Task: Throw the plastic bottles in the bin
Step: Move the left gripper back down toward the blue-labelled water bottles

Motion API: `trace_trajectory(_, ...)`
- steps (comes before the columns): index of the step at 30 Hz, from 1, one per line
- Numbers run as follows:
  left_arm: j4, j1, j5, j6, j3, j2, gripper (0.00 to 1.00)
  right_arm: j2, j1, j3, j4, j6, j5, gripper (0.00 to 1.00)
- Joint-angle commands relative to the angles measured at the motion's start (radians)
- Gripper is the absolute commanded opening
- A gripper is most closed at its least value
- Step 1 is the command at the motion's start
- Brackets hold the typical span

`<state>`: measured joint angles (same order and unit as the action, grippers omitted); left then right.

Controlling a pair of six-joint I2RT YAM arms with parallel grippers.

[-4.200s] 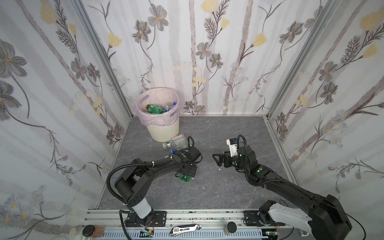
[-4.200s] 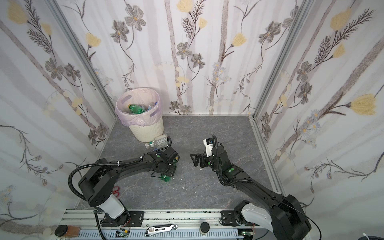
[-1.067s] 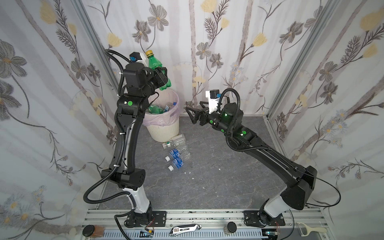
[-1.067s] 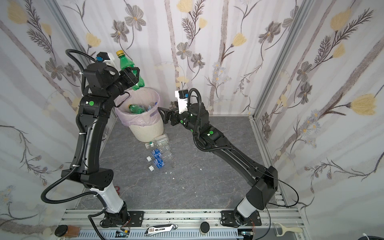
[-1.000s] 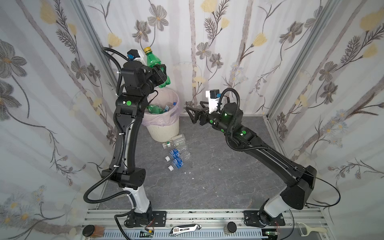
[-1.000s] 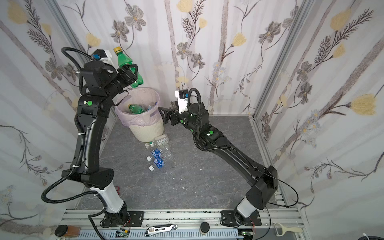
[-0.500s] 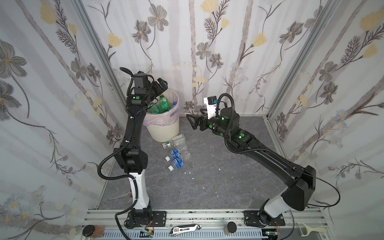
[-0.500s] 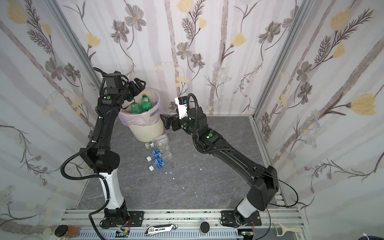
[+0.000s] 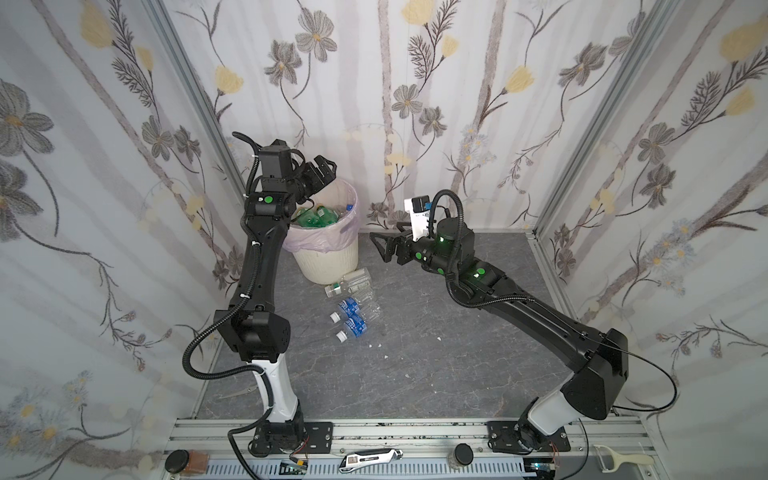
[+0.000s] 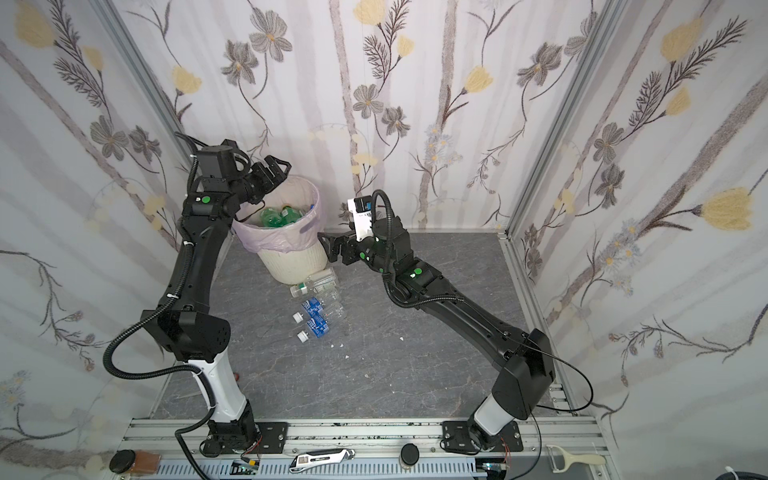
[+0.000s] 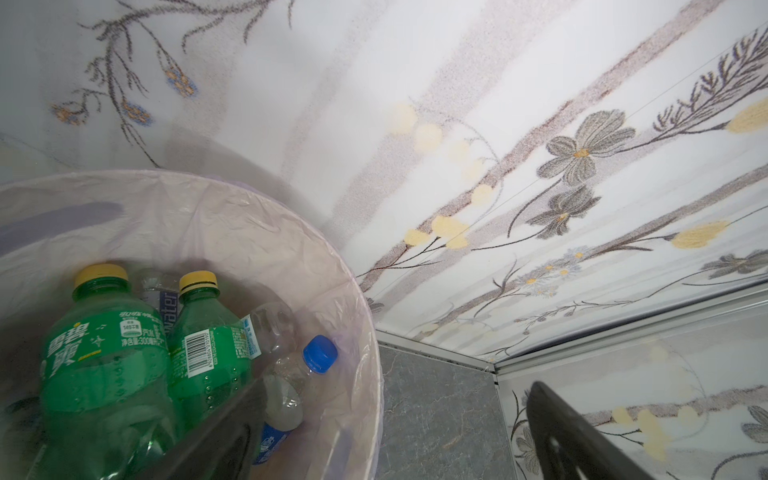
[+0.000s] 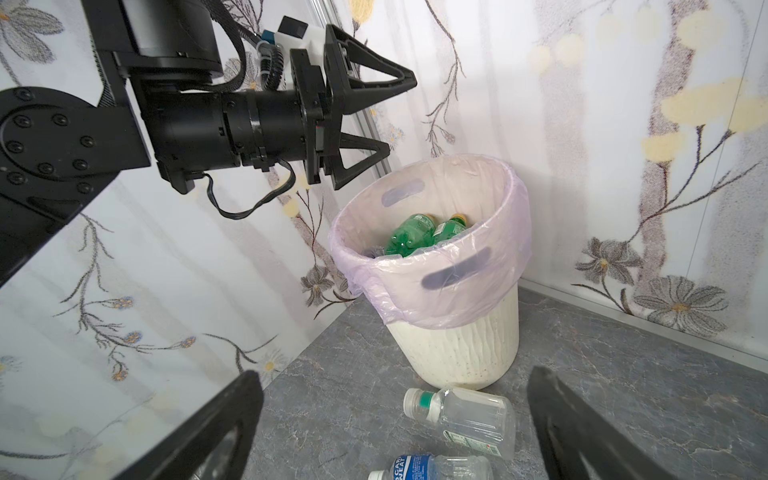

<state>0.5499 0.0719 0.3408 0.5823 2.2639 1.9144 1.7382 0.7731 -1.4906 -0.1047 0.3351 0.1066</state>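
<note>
right now the left gripper (image 9: 322, 170) hangs above the rim of the bin (image 9: 328, 266). its jaws are spread as wide as they go, and the right wrist view shows nothing between its black fingers (image 12: 405, 81) but wallpaper. below and just ahead of it, inside the pink liner, two green bottles (image 11: 104, 374) with yellow caps lie side by side among clear ones, one with a blue cap (image 11: 320, 353). so that drop looks finished, and the step in hand is fetching another bottle.

the right gripper (image 9: 380, 247) is likewise fully open and empty. it is held beside the bin with its tips pointing at the bin wall, clear of it. below it, on the grey floor, at least three bottles lie on their sides. a clear bottle (image 12: 465, 415) with a white cap is just beside the bin's foot. two blue-label bottles (image 9: 356, 326) lie a little further back toward the arm's base, close together.

i'd judge the right gripper the better placed. it should come straight down over the clear bottle and turn the wrist so the jaws straddle the body across its long axis. closing on the middle rather than the neck matters, since an empty bottle rolls and squashes easily. it should approach from the side away from the bin, so a finger doesn't jam against the wall. the left arm should lift clear of the rim so the two don't meet over the opening.
</note>
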Motion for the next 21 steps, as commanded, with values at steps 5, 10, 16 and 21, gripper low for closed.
trace_trajectory(5, -0.035, 0.079, -0.028, -0.074, -0.115, -0.109, 1.00, -0.045, 0.003, 0.055, -0.029, -0.003, -0.008, 1.00)
trace_trajectory(10, -0.035, 0.147, -0.069, -0.116, -0.259, -0.189, 1.00, -0.101, 0.002, 0.135, -0.035, -0.005, -0.027, 1.00)
trace_trajectory(16, -0.035, 0.209, -0.131, -0.163, -0.404, -0.273, 1.00, -0.183, -0.001, 0.247, -0.043, -0.005, -0.043, 1.00)
trace_trajectory(21, -0.036, 0.249, -0.151, -0.191, -0.490, -0.326, 1.00, -0.246, -0.002, 0.344, -0.046, -0.015, -0.057, 1.00)
